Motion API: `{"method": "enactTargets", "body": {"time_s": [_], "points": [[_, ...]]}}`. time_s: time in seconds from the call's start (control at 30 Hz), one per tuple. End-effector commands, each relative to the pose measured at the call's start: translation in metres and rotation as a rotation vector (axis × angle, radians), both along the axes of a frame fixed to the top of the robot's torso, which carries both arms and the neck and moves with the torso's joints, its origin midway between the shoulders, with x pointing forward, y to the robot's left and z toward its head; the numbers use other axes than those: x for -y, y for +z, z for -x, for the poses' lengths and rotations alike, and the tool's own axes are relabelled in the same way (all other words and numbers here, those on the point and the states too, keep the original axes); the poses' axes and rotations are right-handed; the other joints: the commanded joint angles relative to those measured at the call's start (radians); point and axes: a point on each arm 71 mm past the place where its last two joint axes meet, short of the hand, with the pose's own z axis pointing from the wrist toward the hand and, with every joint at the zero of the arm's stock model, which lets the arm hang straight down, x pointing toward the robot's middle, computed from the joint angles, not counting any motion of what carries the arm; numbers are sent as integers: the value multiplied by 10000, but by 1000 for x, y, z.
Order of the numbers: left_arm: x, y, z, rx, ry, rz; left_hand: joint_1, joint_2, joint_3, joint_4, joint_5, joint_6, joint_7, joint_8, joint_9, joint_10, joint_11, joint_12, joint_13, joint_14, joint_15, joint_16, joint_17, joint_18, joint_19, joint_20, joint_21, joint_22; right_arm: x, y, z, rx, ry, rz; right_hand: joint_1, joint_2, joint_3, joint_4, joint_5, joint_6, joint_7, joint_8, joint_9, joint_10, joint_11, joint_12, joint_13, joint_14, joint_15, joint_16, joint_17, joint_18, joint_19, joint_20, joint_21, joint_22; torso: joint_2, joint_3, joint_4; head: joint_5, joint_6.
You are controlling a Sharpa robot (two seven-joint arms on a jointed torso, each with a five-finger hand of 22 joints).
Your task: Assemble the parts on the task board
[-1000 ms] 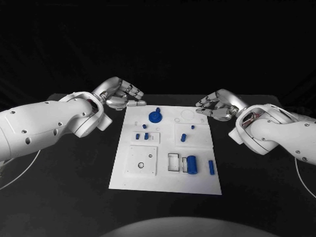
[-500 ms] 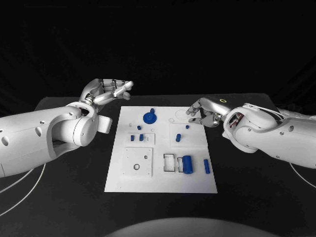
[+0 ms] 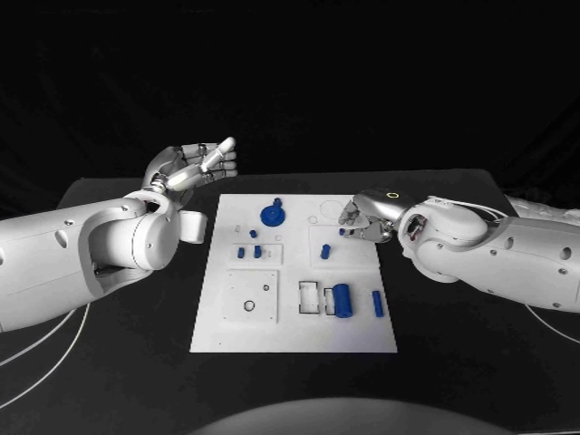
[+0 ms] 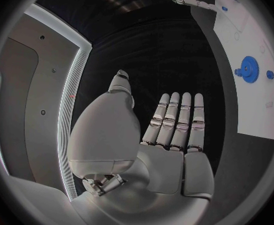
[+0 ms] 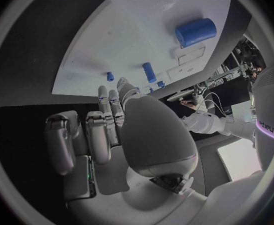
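The white task board point(image 3: 296, 317) lies in the middle of the black table. On it are a blue gear point(image 3: 273, 216) at the far end, small blue pegs point(image 3: 254, 252), a blue cylinder point(image 3: 343, 300) and a thin blue bar point(image 3: 376, 304) near the front right. My left hand point(image 3: 192, 163) is raised beyond the board's far left corner; its fingers point(image 4: 177, 120) are straight and hold nothing. My right hand point(image 3: 366, 217) hovers at the board's far right edge with fingers loosely bent and nothing in them point(image 5: 105, 130). The cylinder point(image 5: 196, 31) and a peg point(image 5: 149, 72) lie beyond its fingertips.
Bare black table point(image 3: 120, 299) surrounds the board on both sides and in front. Thin white cables point(image 3: 29, 349) curve over the table at the left, and another cable point(image 3: 552, 326) at the right. A dark curtain stands behind the table.
My left hand has uncurled and lifted away from the board's far left corner. My right hand has moved in over the board's far right edge. The camera has shifted slightly.
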Motion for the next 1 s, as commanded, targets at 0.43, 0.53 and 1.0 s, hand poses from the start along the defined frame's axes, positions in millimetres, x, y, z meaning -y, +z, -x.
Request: {"method": "enactTargets", "body": {"time_s": [0.43, 0.53, 1.0], "points": [[3, 1, 0, 98, 76, 304, 39, 514, 308, -27, -35, -160, 117, 249, 0, -167, -7, 313, 11, -15, 6, 215, -585, 6, 283, 68, -352, -620, -7, -11, -6, -296, -141, 792, 126, 54, 96, -14, -63, 45, 62, -125, -53, 149, -64, -110, -190, 1024, -124, 42, 2632, -68, 1047, -152, 45, 2632, -3, -2, 20, 31, -39], [2, 1, 0, 93, 104, 293, 51, 575, 350, -29, -23, -171, 117, 277, 1, -182, -7, 348, 10, -19, 6, 249, -653, 4, 314, 68, -381, -686, -9, -12, -7, -371, -174, 872, 127, 66, 106, -10, -64, 50, 65, -125, -56, 163, -74, -114, -206, 1024, -131, 42, 2632, -68, 1047, -158, 45, 2632, -8, -9, 3, 11, -49], [2, 1, 1, 20, 88, 286, 94, 745, 460, -37, 84, -201, 112, 362, 4, -218, -12, 461, 9, -27, 3, 367, -854, 4, 409, 66, -446, -874, -11, -18, -9, -519, -459, 1094, 149, 140, 206, 8, -48, 32, 95, -143, -96, 374, -115, -119, -354, 1024, -170, 42, 2632, -68, 1047, -203, 45, 2632, 2, 2, -1, -11, -58]]}}
